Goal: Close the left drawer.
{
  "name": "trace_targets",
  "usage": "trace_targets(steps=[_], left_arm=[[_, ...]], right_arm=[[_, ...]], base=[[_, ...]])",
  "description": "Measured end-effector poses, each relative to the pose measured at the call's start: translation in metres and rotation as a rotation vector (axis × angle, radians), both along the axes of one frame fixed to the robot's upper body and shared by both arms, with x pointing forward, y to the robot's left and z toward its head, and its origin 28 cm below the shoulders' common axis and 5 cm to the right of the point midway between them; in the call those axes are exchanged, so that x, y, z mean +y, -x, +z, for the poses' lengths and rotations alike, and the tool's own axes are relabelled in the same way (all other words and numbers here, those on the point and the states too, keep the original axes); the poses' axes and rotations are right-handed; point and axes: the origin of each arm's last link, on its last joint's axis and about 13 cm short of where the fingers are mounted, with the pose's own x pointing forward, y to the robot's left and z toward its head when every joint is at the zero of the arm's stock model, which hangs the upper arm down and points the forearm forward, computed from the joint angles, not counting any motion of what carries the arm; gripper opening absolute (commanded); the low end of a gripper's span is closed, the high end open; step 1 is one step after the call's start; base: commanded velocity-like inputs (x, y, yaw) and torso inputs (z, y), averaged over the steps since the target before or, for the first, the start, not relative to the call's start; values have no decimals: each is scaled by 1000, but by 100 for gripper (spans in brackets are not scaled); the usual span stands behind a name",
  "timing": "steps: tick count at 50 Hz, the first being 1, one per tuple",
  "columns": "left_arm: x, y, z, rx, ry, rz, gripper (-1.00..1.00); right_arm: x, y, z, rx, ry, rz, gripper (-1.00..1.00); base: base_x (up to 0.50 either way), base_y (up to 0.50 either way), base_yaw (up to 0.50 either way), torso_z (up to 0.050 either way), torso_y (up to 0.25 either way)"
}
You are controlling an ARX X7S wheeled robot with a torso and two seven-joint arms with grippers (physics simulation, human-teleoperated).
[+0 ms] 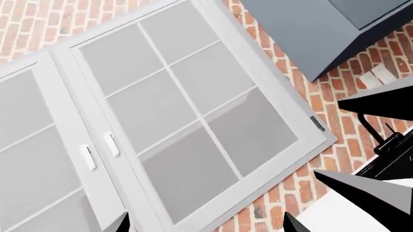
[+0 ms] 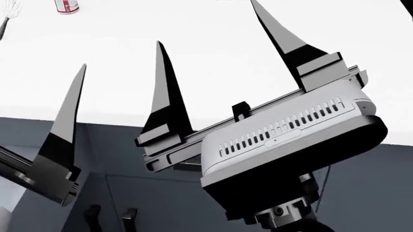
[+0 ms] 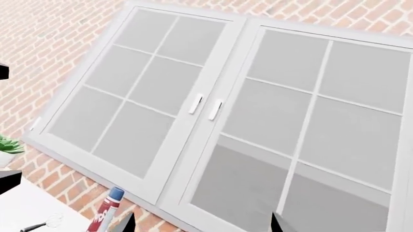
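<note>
Grey left drawer point(image 2: 38, 159) below raised right claw point(image 2: 213, 53), fingers spread

You face a white-framed window point(image 3: 258, 116) set in a red brick wall point(image 3: 58, 43). On the white bench point(image 2: 206, 53) stand a red-and-white bottle point(image 3: 106, 212), a whisk point(image 3: 42, 223) and a potted plant point(image 3: 7, 147).

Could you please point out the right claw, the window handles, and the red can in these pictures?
right claw point(image 2: 213, 43): head view, open gap midway between its two black fingertips.
window handles point(image 3: 196, 104): right wrist view, on one of the two white handles at the centre stiles.
red can point(image 2: 67, 6): head view, on its body, on the white countertop.
</note>
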Motion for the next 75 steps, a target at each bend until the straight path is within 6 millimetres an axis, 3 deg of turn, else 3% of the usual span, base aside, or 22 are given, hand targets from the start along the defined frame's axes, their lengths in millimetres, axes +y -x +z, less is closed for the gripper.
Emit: trace_targets(steps=[75], left_arm=[[1,0,-1,-9,21,4,100]], right_arm=[[1,1,-2,14,21,7,100]], base=[[62,20,500,0,0]])
